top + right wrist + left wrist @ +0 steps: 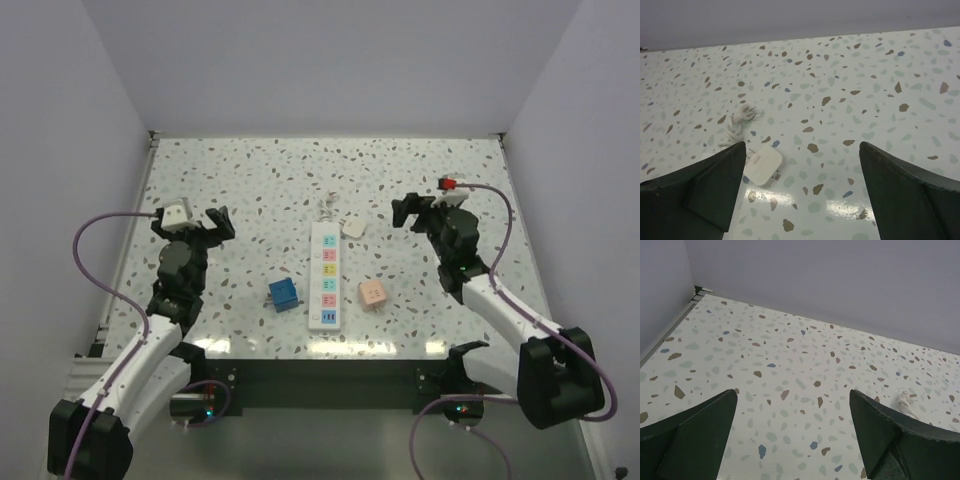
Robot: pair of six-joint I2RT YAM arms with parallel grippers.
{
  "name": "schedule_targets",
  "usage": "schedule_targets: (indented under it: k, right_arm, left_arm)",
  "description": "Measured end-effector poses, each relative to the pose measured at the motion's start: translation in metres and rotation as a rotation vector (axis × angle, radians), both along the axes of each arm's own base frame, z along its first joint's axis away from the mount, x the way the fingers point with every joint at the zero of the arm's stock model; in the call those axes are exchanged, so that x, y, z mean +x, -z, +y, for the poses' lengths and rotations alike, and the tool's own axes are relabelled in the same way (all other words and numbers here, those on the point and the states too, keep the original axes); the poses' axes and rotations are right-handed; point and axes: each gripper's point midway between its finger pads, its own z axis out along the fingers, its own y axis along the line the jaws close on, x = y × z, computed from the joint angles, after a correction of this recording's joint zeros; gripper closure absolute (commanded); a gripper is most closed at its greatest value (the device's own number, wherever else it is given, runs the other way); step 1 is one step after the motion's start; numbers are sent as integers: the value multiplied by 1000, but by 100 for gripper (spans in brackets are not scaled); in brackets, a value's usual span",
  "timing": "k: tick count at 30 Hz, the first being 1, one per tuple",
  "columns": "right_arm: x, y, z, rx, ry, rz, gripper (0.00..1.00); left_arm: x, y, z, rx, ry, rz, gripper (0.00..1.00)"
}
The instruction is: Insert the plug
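At the left of the top view, the left tool (190,222) hangs over the white speckled terrazzo desk (250,180) with its two dark fingers spread wide and nothing between them. Its own wrist view shows the left tool (792,405) the same way, with bare desk (765,355) in the gap. A purple cable (95,260) loops out from this arm toward the left edge of the frame. Right of that arm, below the centre of the frame, a blue cube-shaped plug (284,294) lies on the desk, just beside the lower left side of the long white power strip (325,277) but apart from it. The strip lies lengthwise down the middle of the frame, its row of coloured sockets facing up and all of them free. At its upper end sits a bundled white cord (325,207), seen also at the right edge of the left wrist view (907,402) and left of centre in the right wrist view (737,122). A small white square plug (352,228) lies flat just right of the strip's upper end; in the right wrist view it (764,165) is close by the left finger. Lower down, right of the strip, a pale pink square plug (372,293) rests on the desk. At the right of the frame, the right tool (420,208) is likewise wide apart and holds nothing, with the desk showing between its fingers in its wrist view (802,150).
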Motion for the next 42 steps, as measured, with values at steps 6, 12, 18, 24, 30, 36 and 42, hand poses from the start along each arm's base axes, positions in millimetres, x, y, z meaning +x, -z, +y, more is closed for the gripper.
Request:
schedule_targets:
  k: [6, 12, 18, 24, 30, 36, 42]
  right_arm:
    - [18, 22, 52, -53, -138, 102, 1]
    - [43, 60, 82, -102, -175, 236, 1]
    - [54, 96, 97, -149, -163, 348, 1]
    - [58, 128, 113, -183, -145, 434, 2]
    - [46, 153, 125, -231, -139, 502, 2]
    - [39, 165, 131, -284, -116, 535, 2]
    - [38, 167, 126, -307, -85, 544, 2]
  left_arm:
    - [8, 26, -11, 21, 47, 82, 0]
    - [12, 39, -35, 33, 146, 119, 0]
    - [14, 42, -46, 35, 198, 122, 0]
    - [15, 49, -52, 39, 219, 140, 0]
    - [16, 50, -57, 40, 242, 140, 0]
    - [18, 51, -61, 39, 260, 137, 0]
    - [18, 49, -63, 38, 269, 132, 0]
